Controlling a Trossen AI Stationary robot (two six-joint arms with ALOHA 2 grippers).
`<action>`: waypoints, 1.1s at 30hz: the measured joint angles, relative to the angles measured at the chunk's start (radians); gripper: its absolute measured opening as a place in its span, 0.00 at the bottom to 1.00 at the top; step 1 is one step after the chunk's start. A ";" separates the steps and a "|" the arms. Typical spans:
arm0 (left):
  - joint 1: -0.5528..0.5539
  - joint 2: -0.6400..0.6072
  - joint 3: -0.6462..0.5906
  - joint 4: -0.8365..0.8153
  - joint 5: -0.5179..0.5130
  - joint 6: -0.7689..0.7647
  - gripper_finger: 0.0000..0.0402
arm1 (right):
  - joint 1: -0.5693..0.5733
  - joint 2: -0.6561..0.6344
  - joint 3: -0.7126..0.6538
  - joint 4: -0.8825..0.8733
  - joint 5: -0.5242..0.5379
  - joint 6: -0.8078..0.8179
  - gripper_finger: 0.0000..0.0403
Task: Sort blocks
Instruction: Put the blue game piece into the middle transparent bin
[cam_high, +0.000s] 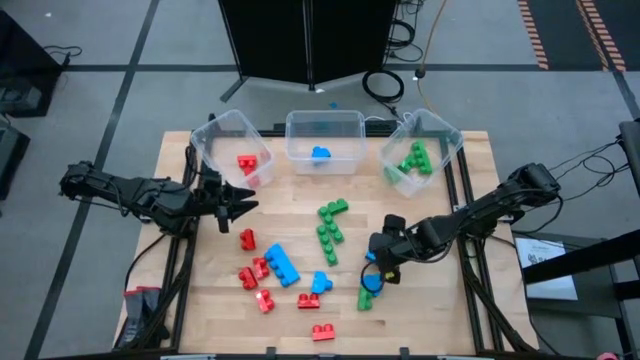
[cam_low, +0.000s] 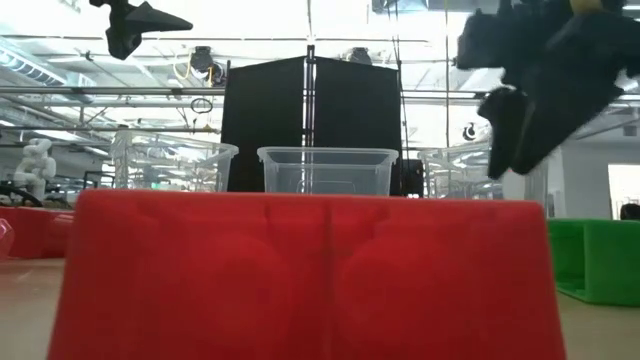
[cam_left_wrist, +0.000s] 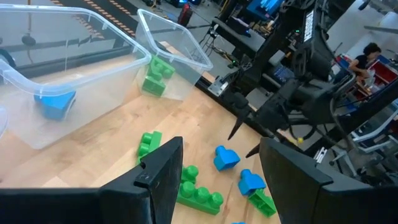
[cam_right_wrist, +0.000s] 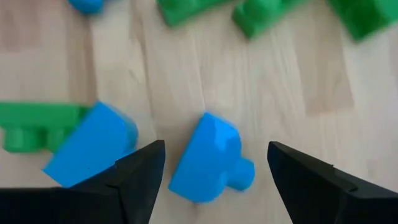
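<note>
Right tool (cam_high: 377, 268): fingers apart, over small blue studded plastic brick (cam_right_wrist: 210, 159) just right of tabletop's (cam_high: 440, 310) middle; left tool (cam_high: 243, 203): fingers apart, nr left edge; loose red/blue/green bricks mid-tabletop.

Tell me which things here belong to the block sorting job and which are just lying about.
Job: loose blocks on the table, such as the long blue block; the red-block bin, blue-block bin and green-block bin; open right gripper above a blue block; open left gripper.

Lying about: cable coil; black panel.
</note>
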 joint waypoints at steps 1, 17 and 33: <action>0.000 0.001 0.000 0.000 0.000 0.000 0.52 | -0.006 0.001 0.009 0.011 0.001 -0.022 0.69; 0.000 0.014 0.000 0.000 0.000 0.000 0.52 | -0.064 0.110 0.011 0.048 -0.143 -0.061 0.69; 0.000 0.014 0.000 0.000 0.000 0.001 0.52 | -0.069 0.252 0.014 0.072 -0.143 -0.007 0.69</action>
